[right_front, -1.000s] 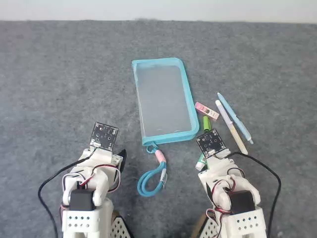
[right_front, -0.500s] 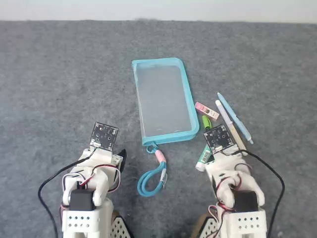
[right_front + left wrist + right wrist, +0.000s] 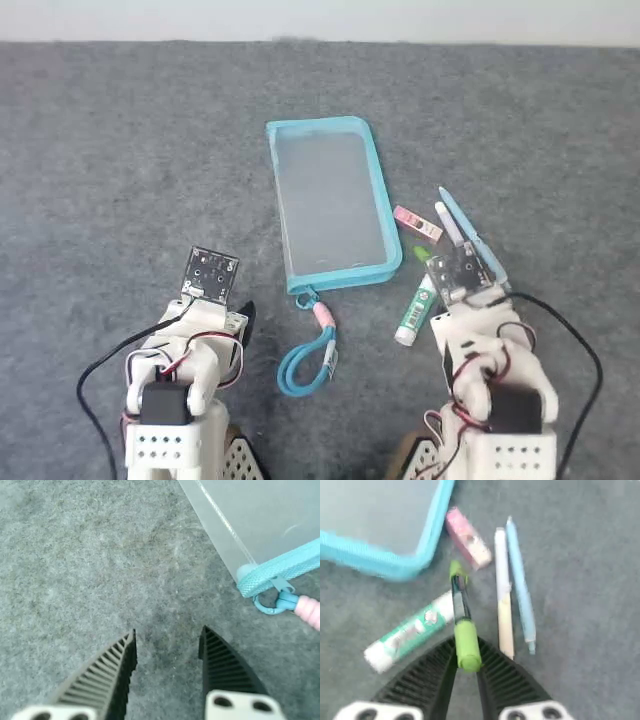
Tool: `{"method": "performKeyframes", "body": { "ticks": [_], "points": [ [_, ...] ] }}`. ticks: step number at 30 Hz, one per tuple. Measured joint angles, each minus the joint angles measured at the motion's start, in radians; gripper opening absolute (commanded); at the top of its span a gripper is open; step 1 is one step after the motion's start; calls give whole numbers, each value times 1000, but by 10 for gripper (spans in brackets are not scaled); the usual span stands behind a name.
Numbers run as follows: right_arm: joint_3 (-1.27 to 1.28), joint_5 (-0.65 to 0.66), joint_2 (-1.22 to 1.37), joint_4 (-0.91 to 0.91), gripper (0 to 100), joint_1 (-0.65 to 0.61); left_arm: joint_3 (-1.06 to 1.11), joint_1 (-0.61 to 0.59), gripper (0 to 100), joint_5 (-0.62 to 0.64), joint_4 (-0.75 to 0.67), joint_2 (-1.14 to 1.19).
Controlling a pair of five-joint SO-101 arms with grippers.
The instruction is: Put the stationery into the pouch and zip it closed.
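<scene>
Grey felt table under a pale wall strip.

High view: locate the pouch flat at mid-table, long axis running away from the arms, zipper pull at its near corner, strap looped between that corner and the arms. Right of the pouch, note the eraser, then the white pen and blue pen side by side, and the glue stick just off the near right corner. Right arm nearer to all of these; left arm off the pouch's near left side.

Left wrist view: left hand open and empty above bare felt, short of the pouch's zipper corner.

Right wrist view: right hand clamped on the green marker. Long axis straight out from the hand, far tip aimed between the pouch's near right corner and the eraser, close beside the pouch. Expect a lift and swing toward the pouch mouth; cannot tell whether the zip stands open.
</scene>
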Motion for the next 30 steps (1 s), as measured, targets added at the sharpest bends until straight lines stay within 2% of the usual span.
{"method": "performKeyframes", "body": {
  "ticks": [8,17,25,30],
  "points": [
    [-288,-2,516,2,6,-195,0,0,192,0,0,0],
    [-539,-155,928,9,9,-497,0,2,192,0,0,0],
    [-750,-224,1254,9,206,-620,0,2,192,0,0,0],
    [-795,-244,1405,-2,225,-730,0,2,192,0,0,0]
  ]
}}
